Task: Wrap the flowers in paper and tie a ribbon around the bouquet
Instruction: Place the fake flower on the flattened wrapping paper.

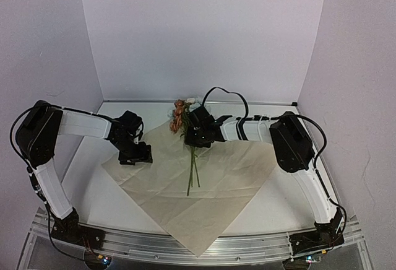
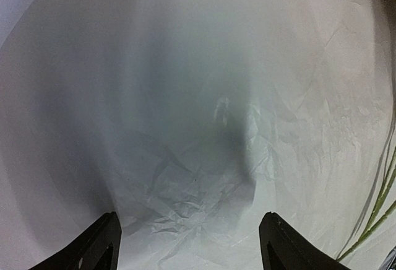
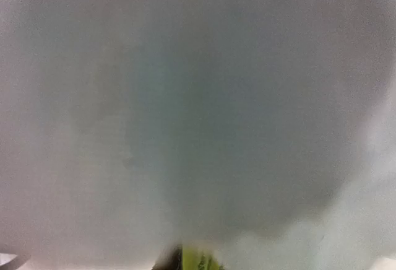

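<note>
Top external: right hand (image 1: 195, 141) holds flowers (image 1: 192, 168).

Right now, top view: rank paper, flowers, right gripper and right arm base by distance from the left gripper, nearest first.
1. paper - its left corner lies under the left gripper.
2. flowers - mid-sheet, to the right.
3. right gripper - shut on the flowers' stems; nearly tied with them.
4. right arm base - near right table edge.

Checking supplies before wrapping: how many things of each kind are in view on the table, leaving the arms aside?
large pale-tan paper sheet: 1
bunch of thin green-stemmed flowers with pink-brown heads: 1
Total: 2
</note>
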Robot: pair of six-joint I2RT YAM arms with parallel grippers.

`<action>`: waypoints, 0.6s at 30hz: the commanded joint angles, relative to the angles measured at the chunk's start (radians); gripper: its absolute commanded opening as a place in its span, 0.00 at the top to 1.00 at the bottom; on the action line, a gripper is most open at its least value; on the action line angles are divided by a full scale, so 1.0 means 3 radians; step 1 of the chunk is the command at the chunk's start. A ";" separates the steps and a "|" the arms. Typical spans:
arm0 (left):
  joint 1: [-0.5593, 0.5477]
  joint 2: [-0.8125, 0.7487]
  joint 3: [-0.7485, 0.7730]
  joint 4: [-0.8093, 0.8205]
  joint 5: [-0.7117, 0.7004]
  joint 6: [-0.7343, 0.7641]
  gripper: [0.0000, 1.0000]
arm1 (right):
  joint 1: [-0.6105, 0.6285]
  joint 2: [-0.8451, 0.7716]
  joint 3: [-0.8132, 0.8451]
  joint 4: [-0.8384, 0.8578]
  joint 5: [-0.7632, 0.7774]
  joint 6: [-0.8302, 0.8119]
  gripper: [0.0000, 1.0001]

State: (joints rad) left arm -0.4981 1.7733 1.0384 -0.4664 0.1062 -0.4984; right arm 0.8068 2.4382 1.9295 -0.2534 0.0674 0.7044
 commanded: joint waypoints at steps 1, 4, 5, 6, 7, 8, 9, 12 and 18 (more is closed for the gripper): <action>0.0024 -0.0025 -0.0039 0.0091 0.0055 0.0025 0.20 | -0.0014 -0.0268 0.0000 -0.0013 0.0108 0.0035 0.80; 0.0032 -0.0031 -0.0061 0.0119 0.0068 0.0034 0.20 | 0.0003 -0.0336 -0.0029 -0.0116 0.0123 0.0020 0.62; 0.0038 -0.0029 -0.0069 0.0126 0.0071 0.0039 0.20 | 0.0007 -0.0366 -0.0042 -0.0147 0.0140 0.0015 0.54; 0.0045 -0.0028 -0.0076 0.0128 0.0076 0.0046 0.20 | 0.0009 -0.0394 -0.0047 -0.0183 0.0151 0.0015 0.48; 0.0049 -0.0029 -0.0082 0.0129 0.0078 0.0050 0.20 | 0.0009 -0.0420 -0.0041 -0.0229 0.0153 0.0014 0.45; 0.0054 -0.0034 -0.0092 0.0137 0.0083 0.0053 0.20 | 0.0008 -0.0441 -0.0029 -0.0289 0.0150 0.0013 0.43; 0.0057 -0.0036 -0.0101 0.0139 0.0090 0.0058 0.20 | 0.0010 -0.0476 -0.0022 -0.0333 0.0151 0.0013 0.40; 0.0066 -0.0044 -0.0130 0.0144 0.0102 0.0071 0.20 | 0.0010 -0.0582 -0.0032 -0.0573 0.0166 0.0033 0.31; 0.0070 -0.0149 -0.0145 0.0186 0.0141 0.0058 0.19 | 0.0010 -0.1008 -0.0301 -0.0923 -0.0033 -0.0171 0.13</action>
State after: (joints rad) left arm -0.4831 1.7687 1.0124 -0.4322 0.1312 -0.4933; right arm 0.8078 2.2748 1.8902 -0.4252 0.0865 0.7053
